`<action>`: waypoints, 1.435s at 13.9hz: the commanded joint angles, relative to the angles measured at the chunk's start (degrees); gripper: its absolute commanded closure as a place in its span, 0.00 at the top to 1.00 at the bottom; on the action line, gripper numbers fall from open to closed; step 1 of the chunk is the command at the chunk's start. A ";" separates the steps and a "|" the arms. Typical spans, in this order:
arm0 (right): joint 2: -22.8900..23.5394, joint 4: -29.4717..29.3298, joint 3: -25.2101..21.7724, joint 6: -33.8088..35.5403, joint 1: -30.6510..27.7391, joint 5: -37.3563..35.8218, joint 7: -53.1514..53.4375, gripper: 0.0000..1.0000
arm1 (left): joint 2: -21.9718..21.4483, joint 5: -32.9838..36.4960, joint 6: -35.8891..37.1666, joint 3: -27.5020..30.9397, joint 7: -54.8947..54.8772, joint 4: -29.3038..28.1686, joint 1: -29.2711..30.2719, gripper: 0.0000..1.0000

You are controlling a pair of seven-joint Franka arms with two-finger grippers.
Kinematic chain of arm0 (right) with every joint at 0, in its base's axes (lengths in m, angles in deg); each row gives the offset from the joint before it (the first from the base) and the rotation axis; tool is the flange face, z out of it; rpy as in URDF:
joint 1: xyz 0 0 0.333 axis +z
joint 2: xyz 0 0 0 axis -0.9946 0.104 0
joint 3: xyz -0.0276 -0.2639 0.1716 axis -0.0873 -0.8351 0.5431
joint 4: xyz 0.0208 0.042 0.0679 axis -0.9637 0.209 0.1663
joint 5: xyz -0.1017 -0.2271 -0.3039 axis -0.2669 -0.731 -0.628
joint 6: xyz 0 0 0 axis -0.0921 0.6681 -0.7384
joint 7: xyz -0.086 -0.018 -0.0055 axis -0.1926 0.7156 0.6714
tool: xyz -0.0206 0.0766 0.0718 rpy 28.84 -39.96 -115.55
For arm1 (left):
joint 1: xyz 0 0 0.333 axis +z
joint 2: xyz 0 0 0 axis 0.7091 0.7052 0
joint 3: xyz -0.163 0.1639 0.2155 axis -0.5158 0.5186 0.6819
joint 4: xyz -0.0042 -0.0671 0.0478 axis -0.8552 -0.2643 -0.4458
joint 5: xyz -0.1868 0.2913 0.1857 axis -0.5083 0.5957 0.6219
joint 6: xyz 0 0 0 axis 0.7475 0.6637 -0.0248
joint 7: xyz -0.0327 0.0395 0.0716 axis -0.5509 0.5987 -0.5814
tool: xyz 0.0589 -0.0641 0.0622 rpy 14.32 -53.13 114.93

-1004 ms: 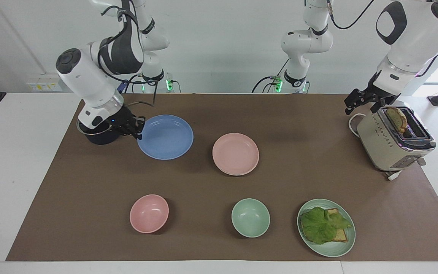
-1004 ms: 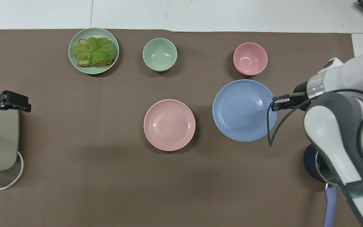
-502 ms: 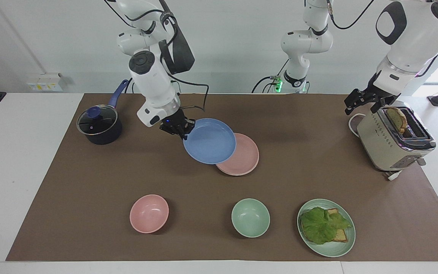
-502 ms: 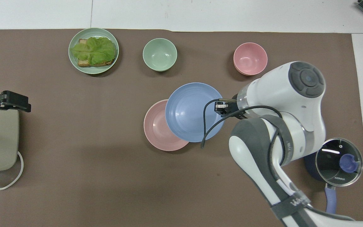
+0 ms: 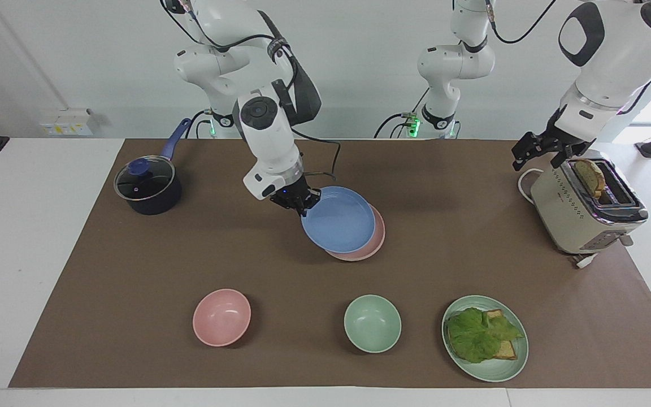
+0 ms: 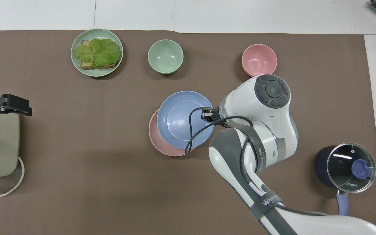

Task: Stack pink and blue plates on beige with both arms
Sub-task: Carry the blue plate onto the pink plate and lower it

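A brown mat (image 5: 133,271) is covering most of a white table (image 5: 26,237), and everything is sitting on it. The right arm (image 5: 269,130) is reaching in over the mat's middle, and the left arm (image 5: 608,62) is waiting over the end of the mat on its own side.

A beige toaster (image 5: 577,217) with a slice of bread in one slot is standing at that end, near the edge closest to the robots. The left gripper (image 5: 540,150) is hanging above the toaster's end farthest from the robots, its fingers spread apart and holding nothing.

The blue plate (image 5: 338,219) is hanging tilted over the middle of the mat — the right gripper (image 5: 298,202) is pinching its rim, clenched on the edge nearest the right arm's end. Under it the pink plate (image 5: 372,243) is lying flat, mostly covered, with only a crescent showing. Whether the two plates are touching cannot be told.

A pale green plate (image 5: 495,370) carrying toast and a lettuce leaf is sitting by the mat's edge farthest from the robots, toward the left arm's end. A dark pot (image 5: 147,195) with a glass lid is sitting near the robot-side corner at the right arm's end. A green bowl (image 5: 372,323) and a pink bowl (image 5: 221,317) are sitting along the farthest edge — the pink one toward the right arm's end.
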 commanded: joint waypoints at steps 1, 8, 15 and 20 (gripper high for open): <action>0.43 2.05 0.03 -3.28 1.97 0.30 0.79 0.00 | -1.19 0.62 -0.77 -0.39 -0.21 -1.42 0.52 1.00; 1.31 5.31 0.12 -7.86 3.82 1.96 0.27 0.00 | -1.27 0.62 -0.77 -0.39 -0.21 -1.42 0.52 1.00; 2.01 6.45 0.03 -10.14 3.56 5.05 -5.16 0.00 | -1.19 0.62 -0.85 -0.39 -0.21 -1.42 0.52 1.00; 2.80 6.54 0.03 -10.58 3.21 5.05 -6.33 0.00 | -1.27 0.62 -0.77 -0.39 -0.21 -1.42 0.52 1.00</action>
